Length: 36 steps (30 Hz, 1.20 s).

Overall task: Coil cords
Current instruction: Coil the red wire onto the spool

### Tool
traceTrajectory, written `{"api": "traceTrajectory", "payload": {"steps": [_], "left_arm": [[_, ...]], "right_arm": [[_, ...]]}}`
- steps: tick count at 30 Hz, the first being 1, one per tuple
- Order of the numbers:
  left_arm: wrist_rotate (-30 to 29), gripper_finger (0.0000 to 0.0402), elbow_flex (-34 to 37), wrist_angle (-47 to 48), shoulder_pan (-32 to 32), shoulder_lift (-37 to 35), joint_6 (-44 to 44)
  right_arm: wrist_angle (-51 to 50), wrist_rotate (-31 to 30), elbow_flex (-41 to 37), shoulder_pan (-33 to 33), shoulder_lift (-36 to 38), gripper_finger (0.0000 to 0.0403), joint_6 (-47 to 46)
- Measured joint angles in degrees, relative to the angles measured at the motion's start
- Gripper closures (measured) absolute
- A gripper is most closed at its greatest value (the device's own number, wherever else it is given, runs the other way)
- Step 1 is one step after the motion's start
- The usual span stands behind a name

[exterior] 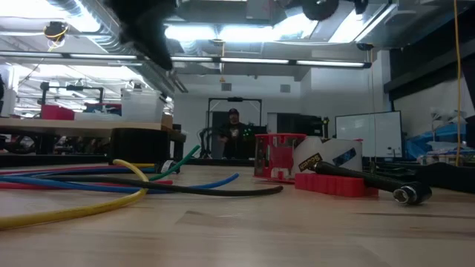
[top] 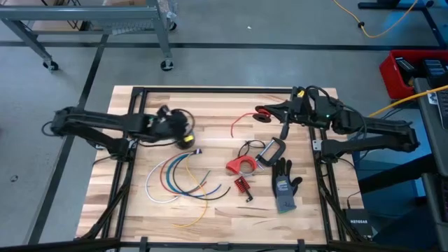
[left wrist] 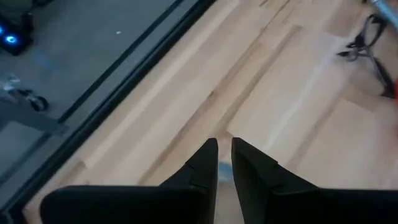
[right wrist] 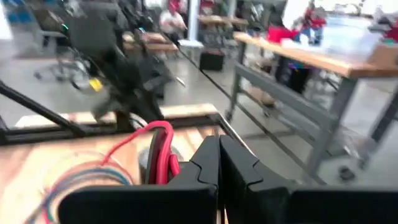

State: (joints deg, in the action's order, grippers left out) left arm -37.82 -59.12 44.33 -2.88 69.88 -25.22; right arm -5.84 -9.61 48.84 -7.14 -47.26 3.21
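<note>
Right gripper (right wrist: 218, 140) is pressed fully together, sitting up near the far edge of the table (top: 210, 105), right of centre. A loop of red cord (right wrist: 166, 155) is up in the air right against its fingers. I can't tell whether the cord is actually pinched or just draped there. My read is that the loop is kept up at that end so the slack can be wound round it, while the tail trails toward the middle of the table.

Left gripper (left wrist: 224, 146) hovers left of centre, well above bare wood and a little beyond the near ends of the other cords (top: 175, 176). Open or closed – can't tell from here, though no cord is visible between its fingers. Its position suggests it is going for a cord end, but that's a guess.

Those other cords – white, blue, red, green, yellow – lie fanned in open arcs toward the near-left part of the table. They are side by side, loose, and none is coiled yet. Only the red one at the right gripper shows any loop, so the task looks early.

A clamp (top: 269, 149) and a glove (top: 283, 185) lie toward the near-right side, apart from the fan and touching no cord that I can see.

Containers: no bin, tray or box is visible on the table. Nothing is stowed, and every cord but the red one at the right gripper lies on bare wood.
</note>
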Motion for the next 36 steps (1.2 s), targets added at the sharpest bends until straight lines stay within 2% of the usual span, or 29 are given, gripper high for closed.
{"api": "traceTrajectory", "payload": {"steps": [3,7,10,13,19,22,29,36], "left_arm": [[-0.05,0.0361,5.67,-2.51,-1.57,-5.99,-3.13],[0.05,0.0361,15.11,-16.66,-2.96,-10.29,-7.48],[0.13,0.0361,22.36,-31.42,-3.45,-10.24,-9.5],[0.55,0.0361,27.39,-41.57,-3.23,-8.55,-14.82],[10.12,0.0361,29.27,-46.77,-2.05,-5.76,-21.2],[12.13,0.0357,29.29,-54.91,-1.99,-3.43,-16.96],[12.42,0.0323,29.29,-76.91,-2.13,4.02,-1.09],[12.02,0.032,29.26,-85.94,-2.0,9.4,2.75]], "right_arm": [[-2.36,-2.48,-0.02,-0.02,0.72,0.04,-1.53],[-1.54,-2.86,-0.2,-0.02,0.06,0.04,-1.72],[-0.84,-2.86,-0.2,-0.02,-1.44,0.04,-1.74],[-0.03,-2.86,-0.2,-0.02,-2.76,0.04,-1.76],[0.81,-2.86,-0.2,-0.02,-4.2,0.04,-1.91],[2.45,-2.86,-0.2,-0.02,-4.92,0.04,-1.91],[4.16,-2.4,-0.2,-0.02,-7.77,0.04,-1.91],[6.87,-2.39,-0.19,-0.02,-10.11,0.04,-1.91]]}}
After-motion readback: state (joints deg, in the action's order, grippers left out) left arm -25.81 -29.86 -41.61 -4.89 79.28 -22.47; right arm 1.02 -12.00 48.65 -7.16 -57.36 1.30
